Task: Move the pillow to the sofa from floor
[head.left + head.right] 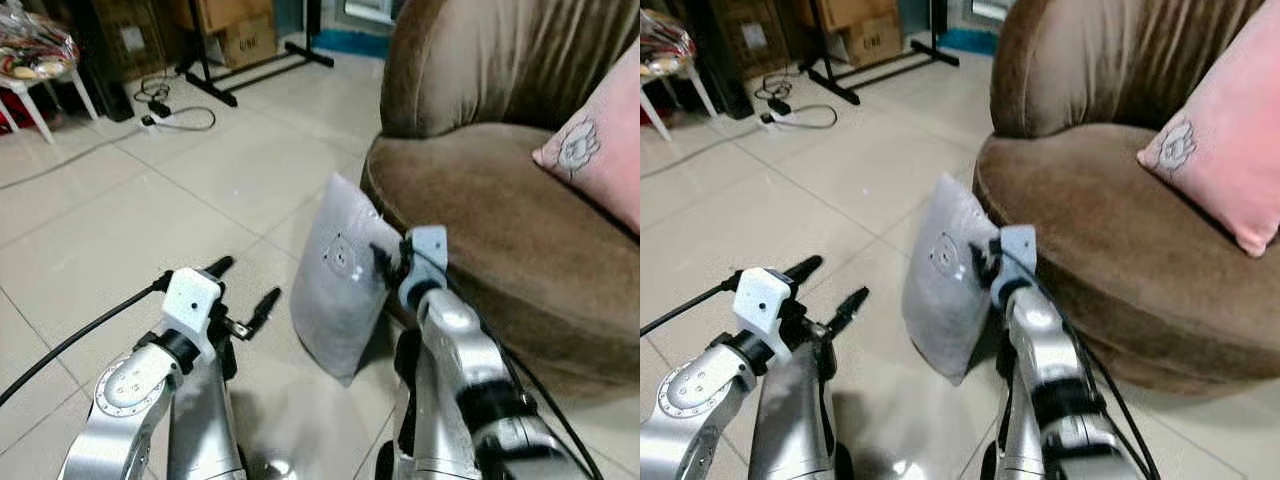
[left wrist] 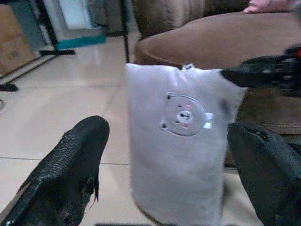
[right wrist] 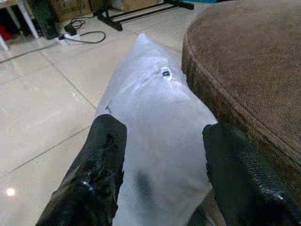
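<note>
right gripper jaws open astride grey bear-print pillow propped at brown velvet sofa front edge | left gripper open, near | risk: shallow pinch on soft cover slips

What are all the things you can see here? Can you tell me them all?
grey pillow: one, grey with a small bear face, standing on the floor against the sofa front
sofa: one, brown, on the right
pink pillow: one, pink, on the sofa seat
cardboard boxes: brown, far back
power strip: one, with cable, on the far floor
floor: pale tiles
left gripper: open, left of the grey pillow
right gripper: open, fingers either side of the grey pillow's edge
</note>
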Robot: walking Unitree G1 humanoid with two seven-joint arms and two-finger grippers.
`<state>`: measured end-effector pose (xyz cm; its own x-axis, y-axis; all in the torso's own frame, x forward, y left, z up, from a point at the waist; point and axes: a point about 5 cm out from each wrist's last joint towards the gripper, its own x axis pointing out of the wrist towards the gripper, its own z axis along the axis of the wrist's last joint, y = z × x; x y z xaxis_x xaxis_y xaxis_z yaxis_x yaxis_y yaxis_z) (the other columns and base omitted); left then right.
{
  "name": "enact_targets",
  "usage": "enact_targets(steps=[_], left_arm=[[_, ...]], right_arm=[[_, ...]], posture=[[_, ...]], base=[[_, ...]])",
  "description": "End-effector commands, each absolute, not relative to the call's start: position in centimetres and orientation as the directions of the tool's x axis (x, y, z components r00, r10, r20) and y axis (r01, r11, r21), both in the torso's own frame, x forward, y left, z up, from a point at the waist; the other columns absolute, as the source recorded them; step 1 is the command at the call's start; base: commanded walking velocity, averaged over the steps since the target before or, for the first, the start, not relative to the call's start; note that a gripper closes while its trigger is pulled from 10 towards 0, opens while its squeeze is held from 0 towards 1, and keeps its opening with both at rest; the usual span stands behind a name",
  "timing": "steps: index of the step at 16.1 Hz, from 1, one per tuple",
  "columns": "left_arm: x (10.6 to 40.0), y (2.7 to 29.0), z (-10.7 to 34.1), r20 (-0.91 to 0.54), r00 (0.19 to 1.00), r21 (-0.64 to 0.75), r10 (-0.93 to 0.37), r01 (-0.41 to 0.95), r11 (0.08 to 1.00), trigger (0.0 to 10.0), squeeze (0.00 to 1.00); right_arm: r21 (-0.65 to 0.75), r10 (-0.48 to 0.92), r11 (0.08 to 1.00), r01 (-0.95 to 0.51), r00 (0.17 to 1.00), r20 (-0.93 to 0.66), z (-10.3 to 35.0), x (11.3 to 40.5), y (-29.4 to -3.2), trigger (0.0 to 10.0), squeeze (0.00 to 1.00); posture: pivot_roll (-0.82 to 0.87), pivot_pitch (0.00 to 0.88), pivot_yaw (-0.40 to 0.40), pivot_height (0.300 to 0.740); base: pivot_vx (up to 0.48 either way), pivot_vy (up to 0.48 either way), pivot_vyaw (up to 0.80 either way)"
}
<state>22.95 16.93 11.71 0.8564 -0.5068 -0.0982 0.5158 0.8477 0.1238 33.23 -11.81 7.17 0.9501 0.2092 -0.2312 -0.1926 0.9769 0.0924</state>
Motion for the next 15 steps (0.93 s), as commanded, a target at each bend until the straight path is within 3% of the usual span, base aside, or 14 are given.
enact_targets(steps=[1,4,5,9,10,11,12,13,15], left_arm=[[22.7,16.7,12.4,-0.094,0.834,0.125,-0.544,0.552,0.824,10.0,0.00],[22.2,16.6,12.5,-0.114,0.810,0.119,-0.576,0.586,0.801,10.0,0.00],[22.0,16.7,12.5,-0.129,0.800,0.119,-0.585,0.599,0.792,10.0,0.00],[21.0,16.5,12.0,-0.190,0.745,0.089,-0.640,0.662,0.744,10.0,0.00],[20.8,16.2,11.8,-0.206,0.724,0.074,-0.658,0.682,0.727,10.0,0.00],[20.6,16.2,11.8,-0.214,0.716,0.069,-0.665,0.690,0.721,10.0,0.00],[20.6,16.1,11.8,-0.216,0.714,0.069,-0.666,0.692,0.719,10.0,0.00],[20.5,16.0,11.7,-0.219,0.706,0.063,-0.673,0.699,0.712,10.0,0.00],[20.4,15.9,11.6,-0.234,0.689,0.050,-0.686,0.713,0.699,10.0,0.00]], right_arm=[[0.095,0.187,0.981,-0.169,0.954,-0.233,7.2,33.8,-11.6,10.0,1.00],[0.070,0.139,0.990,-0.125,0.956,-0.258,7.4,34.9,-11.0,10.0,1.00],[0.028,0.118,0.993,-0.115,0.951,-0.285,7.1,35.1,-10.7,10.0,0.00],[-0.044,0.109,0.991,-0.129,0.943,-0.314,6.5,35.0,-10.2,10.0,0.00],[-0.043,0.116,0.990,-0.136,0.943,-0.313,6.4,35.0,-10.1,4.9,0.00],[-0.045,0.120,0.989,-0.140,0.943,-0.312,6.3,35.0,-10.1,1.2,0.00],[-0.045,0.120,0.989,-0.141,0.943,-0.311,6.3,34.9,-10.1,1.2,0.00],[-0.054,0.138,0.985,-0.162,0.942,-0.305,6.2,34.9,-10.0,0.0,0.00],[-0.045,0.153,0.984,-0.174,0.943,-0.296,6.2,34.8,-9.7,0.0,0.00]], posture=[[0.03,0.122,-0.006,0.395],[0.05,0.137,-0.007,0.395],[0.05,0.142,-0.008,0.395],[0.05,0.141,-0.011,0.395],[0.05,0.140,-0.010,0.395],[0.05,0.140,-0.010,0.395],[0.05,0.140,-0.009,0.395],[0.05,0.140,-0.007,0.395],[0.05,0.138,-0.005,0.395]], base=[[0.000,0.000,0.00],[0.000,0.000,0.00],[0.000,0.000,0.00],[0.000,0.000,0.00],[0.000,0.000,0.00],[0.000,0.000,0.00],[0.000,0.000,0.00],[0.000,0.000,0.00],[0.000,0.000,0.00]])
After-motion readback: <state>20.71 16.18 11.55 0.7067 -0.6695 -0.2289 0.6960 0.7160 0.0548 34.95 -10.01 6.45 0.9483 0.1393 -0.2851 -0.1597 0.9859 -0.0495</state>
